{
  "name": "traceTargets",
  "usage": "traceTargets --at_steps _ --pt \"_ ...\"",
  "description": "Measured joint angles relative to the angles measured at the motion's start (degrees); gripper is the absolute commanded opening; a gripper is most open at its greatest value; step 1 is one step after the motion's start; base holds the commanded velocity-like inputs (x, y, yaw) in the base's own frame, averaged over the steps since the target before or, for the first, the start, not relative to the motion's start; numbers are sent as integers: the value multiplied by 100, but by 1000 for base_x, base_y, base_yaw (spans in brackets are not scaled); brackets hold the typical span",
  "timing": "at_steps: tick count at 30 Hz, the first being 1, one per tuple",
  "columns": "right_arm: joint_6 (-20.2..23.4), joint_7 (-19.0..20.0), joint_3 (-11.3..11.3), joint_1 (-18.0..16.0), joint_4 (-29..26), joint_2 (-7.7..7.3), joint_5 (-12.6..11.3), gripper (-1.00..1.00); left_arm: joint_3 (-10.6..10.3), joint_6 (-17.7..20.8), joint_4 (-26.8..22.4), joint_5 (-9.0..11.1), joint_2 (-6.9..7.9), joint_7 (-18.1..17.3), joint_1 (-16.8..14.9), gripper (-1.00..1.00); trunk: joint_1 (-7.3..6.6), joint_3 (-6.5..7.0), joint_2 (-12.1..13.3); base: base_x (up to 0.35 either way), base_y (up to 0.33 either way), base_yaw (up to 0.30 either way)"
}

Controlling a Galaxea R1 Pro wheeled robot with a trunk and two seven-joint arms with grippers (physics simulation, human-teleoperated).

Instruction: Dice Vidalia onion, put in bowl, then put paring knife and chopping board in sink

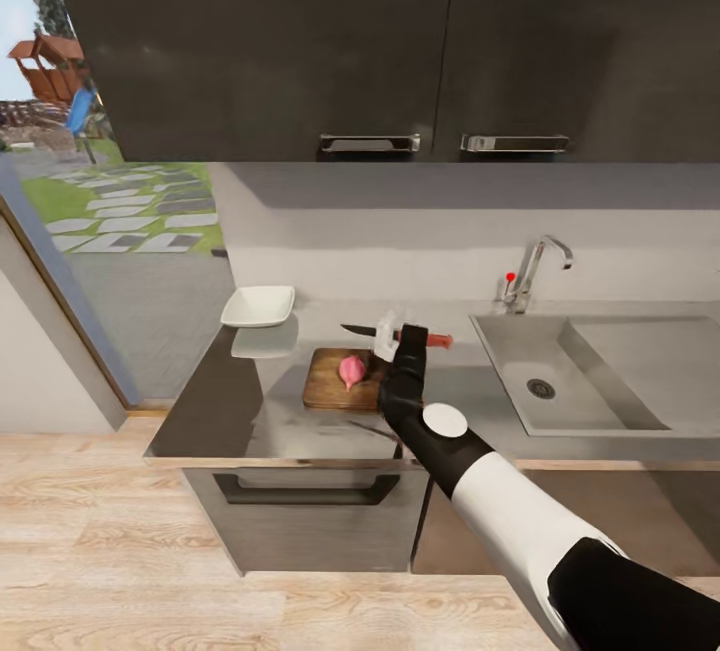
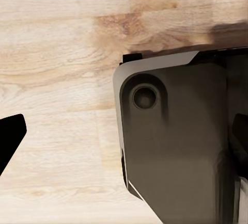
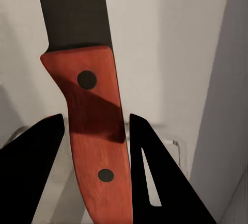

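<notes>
The right arm's white and black forearm rises from the lower right of the head view to the right gripper [image 1: 398, 336], which is clamped on the paring knife [image 1: 395, 334]. In the right wrist view the two dark fingers [image 3: 150, 157] press either side of the red handle [image 3: 95, 131], with the dark blade running away from them. The knife hangs level above the countertop [image 1: 210, 401], just past the far edge of the chopping board [image 1: 335, 383], blade tip pointing towards the bowl [image 1: 258, 306] at the far left corner.

The Vidalia onion [image 1: 351, 370] sits whole on the board, nearer its right end. The sink [image 1: 600, 371] lies well to the right, basin bare.

The step in hand looks like the dicing. To do it well, I judge the blade should come back over the bulb and go down edge-first through its middle, not the tip. The onion is round and unpinned, so a glancing cut could roll it off the board.

The left gripper [image 2: 8, 144] shows only one dark fingertip over the wooden floor [image 2: 57, 53]; whether it is apart or together I cannot tell.
</notes>
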Motion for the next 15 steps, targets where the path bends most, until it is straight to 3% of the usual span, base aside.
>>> traceTargets --at_steps 4,15 --pt "-261 -345 -4 168 -3 0 42 -100 0 0 0 0 0 0 -1 100 0 0 0 0 0 0" --pt "-382 -449 1 229 -3 0 37 -100 0 0 0 0 0 1 -1 100 0 0 0 0 0 0"
